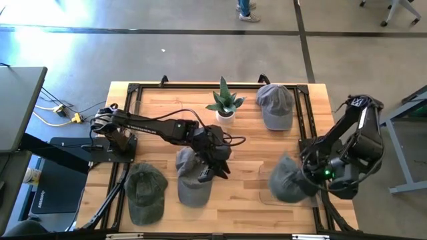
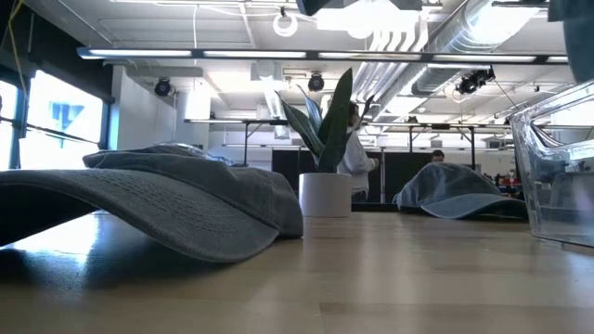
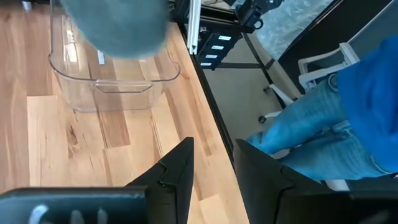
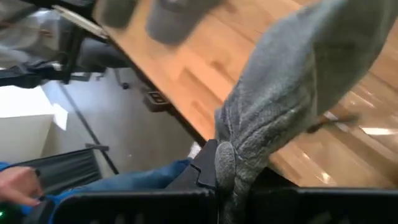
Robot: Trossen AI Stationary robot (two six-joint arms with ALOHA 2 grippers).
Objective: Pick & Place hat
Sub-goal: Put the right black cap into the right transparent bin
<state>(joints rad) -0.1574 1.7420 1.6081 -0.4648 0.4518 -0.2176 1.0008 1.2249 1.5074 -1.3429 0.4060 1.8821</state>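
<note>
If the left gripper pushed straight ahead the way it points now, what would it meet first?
Probably the table's edge, or the floor beyond it, ahead of the left gripper; nothing shows between, though depth is unclear.

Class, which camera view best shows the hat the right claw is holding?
The high view: the grey-green fabric hat shows whole, hanging from the right claw above the clear plastic bin. The right wrist view shows only pinched fabric close up; the left wrist view a blurred part; the low view doesn't clearly show it.

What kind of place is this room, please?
Probably an open workshop or lab: bare ducts run under the ceiling, work tables stand far behind, and the floor around the wooden table is plain concrete.
</note>
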